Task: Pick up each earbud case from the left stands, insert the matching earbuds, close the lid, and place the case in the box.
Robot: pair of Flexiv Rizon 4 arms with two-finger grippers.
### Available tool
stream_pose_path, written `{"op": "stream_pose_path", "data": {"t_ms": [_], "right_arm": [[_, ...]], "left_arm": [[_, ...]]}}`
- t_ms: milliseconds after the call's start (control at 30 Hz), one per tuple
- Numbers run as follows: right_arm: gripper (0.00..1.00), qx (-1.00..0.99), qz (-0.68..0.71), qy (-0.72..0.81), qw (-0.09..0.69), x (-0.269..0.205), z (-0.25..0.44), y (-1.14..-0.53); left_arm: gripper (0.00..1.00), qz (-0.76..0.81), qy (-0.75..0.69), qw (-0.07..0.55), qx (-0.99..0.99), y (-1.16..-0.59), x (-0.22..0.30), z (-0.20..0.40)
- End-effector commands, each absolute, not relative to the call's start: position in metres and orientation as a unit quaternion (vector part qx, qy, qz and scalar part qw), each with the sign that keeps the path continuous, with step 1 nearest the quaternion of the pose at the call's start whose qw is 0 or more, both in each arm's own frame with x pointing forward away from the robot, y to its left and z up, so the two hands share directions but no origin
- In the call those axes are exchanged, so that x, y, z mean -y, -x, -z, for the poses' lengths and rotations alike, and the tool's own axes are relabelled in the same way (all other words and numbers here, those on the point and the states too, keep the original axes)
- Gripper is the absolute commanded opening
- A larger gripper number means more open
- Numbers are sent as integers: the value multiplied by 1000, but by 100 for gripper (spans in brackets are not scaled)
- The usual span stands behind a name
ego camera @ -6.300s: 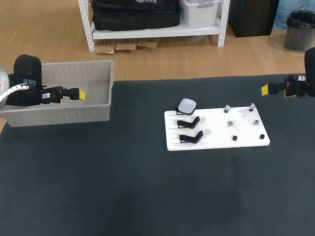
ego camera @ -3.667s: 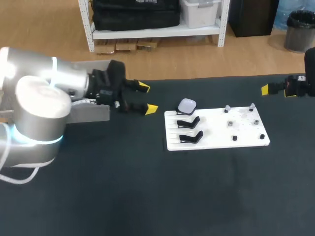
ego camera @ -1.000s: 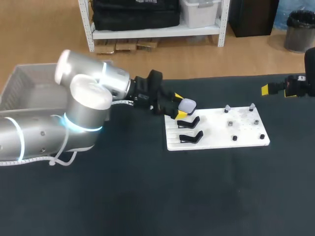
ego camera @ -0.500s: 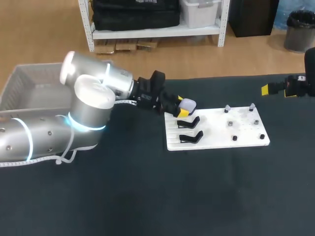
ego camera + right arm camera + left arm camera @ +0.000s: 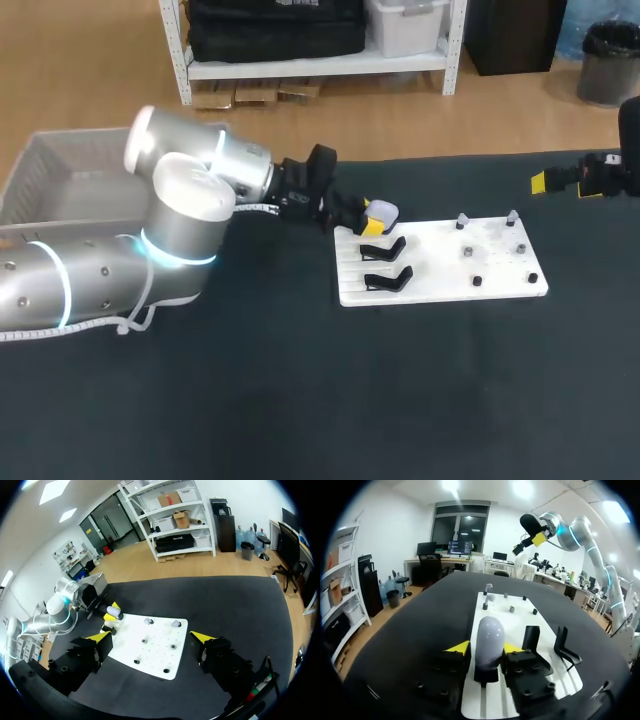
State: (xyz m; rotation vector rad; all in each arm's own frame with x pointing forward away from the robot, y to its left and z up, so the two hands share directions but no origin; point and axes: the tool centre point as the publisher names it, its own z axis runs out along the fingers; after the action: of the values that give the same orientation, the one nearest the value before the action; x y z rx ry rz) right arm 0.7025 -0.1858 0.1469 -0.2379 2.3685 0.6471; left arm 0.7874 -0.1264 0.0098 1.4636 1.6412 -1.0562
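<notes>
The left arm comes in from the left. Its left gripper (image 5: pixel 368 215) is at the far corner of a white board (image 5: pixel 440 290). In the left wrist view the earbud case (image 5: pixel 490 635) – pale, rounded, lid down – stands upright on a black stand (image 5: pixel 486 674) between the two yellow fingertips (image 5: pixel 459 647). The gripper is closing: one tip sits right against the case, and a thin gap seems to remain at the other. The stand's base shows below the case.

Just beside this gripper, on the same board, are two empty stands (image 5: pixel 384 248). Ahead of it the board carries several small pieces (image 5: pixel 467 251), too small to make out. The grey box (image 5: pixel 50 185) lies well behind the gripper and is partly covered by the arm.

The right gripper (image 5: pixel 545 182) hangs over the black table (image 5: pixel 300 400), well apart from the board. It is cut off in the head view, where both yellow tips show. Its own wrist view shows the right gripper's fingers spread wide – holding nothing.
</notes>
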Motion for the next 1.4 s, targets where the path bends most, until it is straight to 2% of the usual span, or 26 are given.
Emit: {"op": "stream_pose_path", "data": {"t_ms": [33, 100, 400, 900, 1400], "right_arm": [[100, -907, -246, 90, 331, 185, -148, -702], [100, -907, -246, 90, 331, 185, -148, -702], [100, -907, -246, 90, 331, 185, -148, -702], [100, -907, -246, 90, 331, 185, -148, -702], [100, -917, -266, 142, 262, 98, -124, -700]], "left_arm": [[14, 410, -564, 341, -630, -790, 127, -7], [0, 411, -564, 340, -630, -790, 127, -7], [0, 410, -566, 338, -630, -787, 126, -8], [0, 393, -558, 376, -627, -793, 117, -47], [0, 361, -566, 400, -624, -778, 130, -89]]}}
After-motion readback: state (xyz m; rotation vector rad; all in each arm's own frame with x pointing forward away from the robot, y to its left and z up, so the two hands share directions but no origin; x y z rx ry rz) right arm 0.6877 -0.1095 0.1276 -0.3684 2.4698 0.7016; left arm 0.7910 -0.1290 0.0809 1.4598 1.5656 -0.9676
